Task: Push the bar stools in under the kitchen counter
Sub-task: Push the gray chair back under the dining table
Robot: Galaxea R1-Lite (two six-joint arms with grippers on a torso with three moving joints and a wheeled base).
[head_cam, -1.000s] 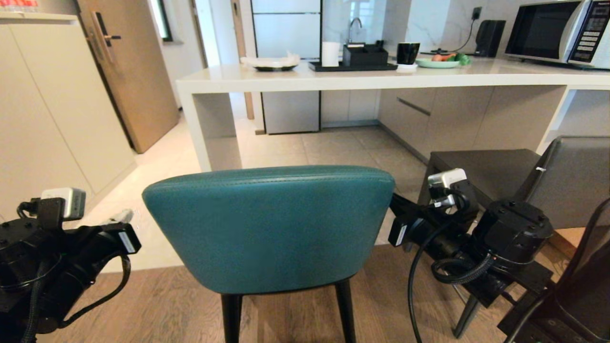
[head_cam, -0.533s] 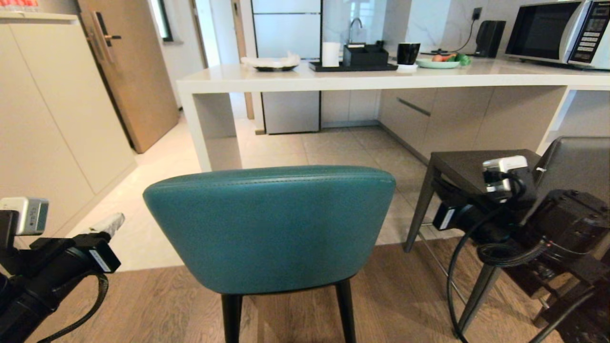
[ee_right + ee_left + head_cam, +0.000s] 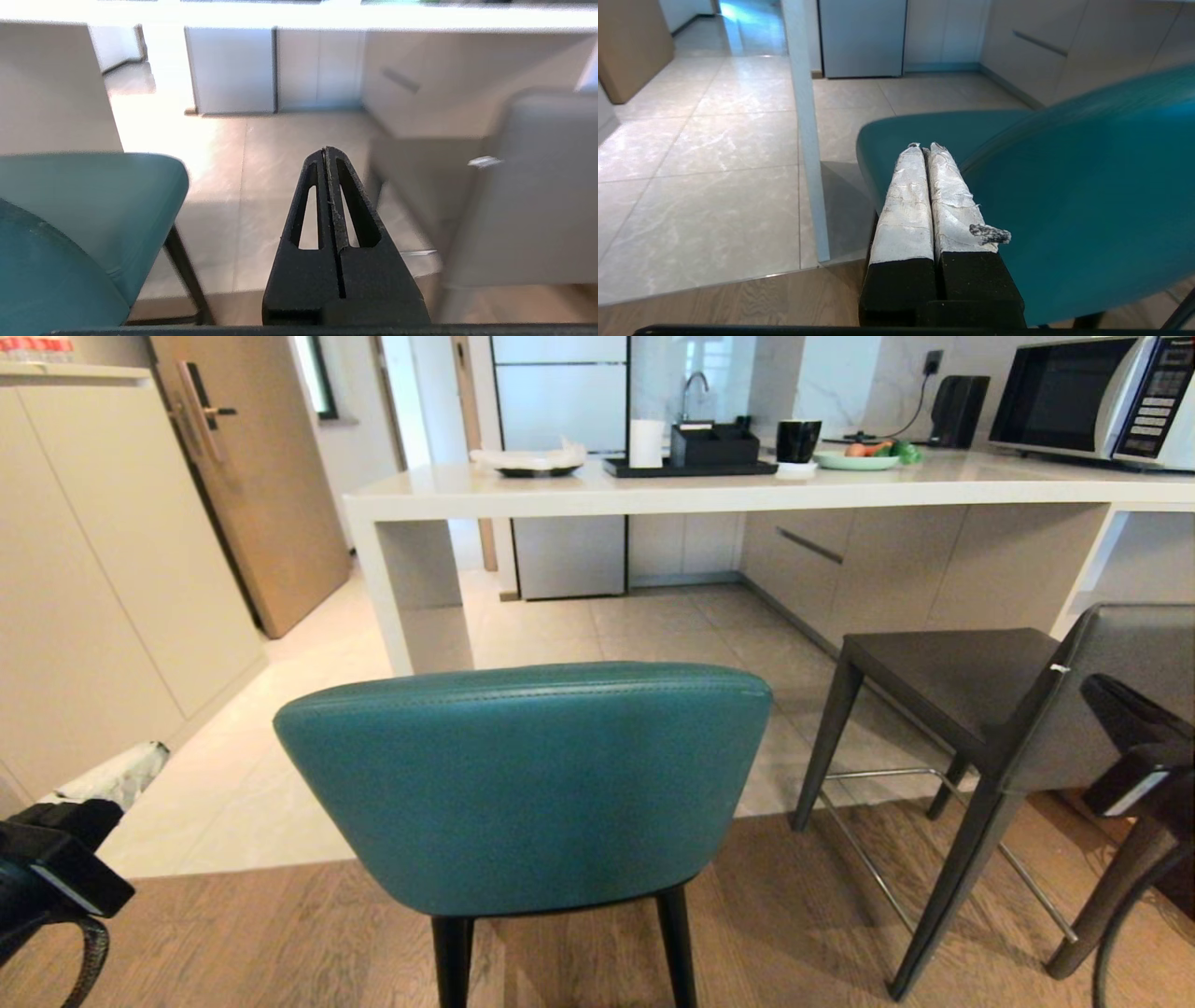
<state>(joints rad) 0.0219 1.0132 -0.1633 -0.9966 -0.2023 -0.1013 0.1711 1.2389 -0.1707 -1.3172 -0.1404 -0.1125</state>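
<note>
Here the teal leather stool [image 3: 523, 784] at centre and the dark grey stool [image 3: 1008, 700] at right are seen short of the off-white stone tabletop [image 3: 653, 490]; the left claw [image 3: 924, 154] and right claw [image 3: 325, 154] are held closed, presumably for pushing.

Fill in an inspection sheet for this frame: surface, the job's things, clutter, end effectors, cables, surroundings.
Surface: kitchen counter, glossy off-white top; wood floor near, tile beyond.
Job's things: teal stool and dark grey stool both stand clear of the counter, not pushed under.
Clutter: on the counter a black tray, black cup, green plate of vegetables, microwave.
End effectors: left end effector shut, empty, beside the teal stool's back; right end effector shut, empty, between the stools.
Cables: black cable on the left arm.
Surroundings: beige cabinets, wooden door.
</note>
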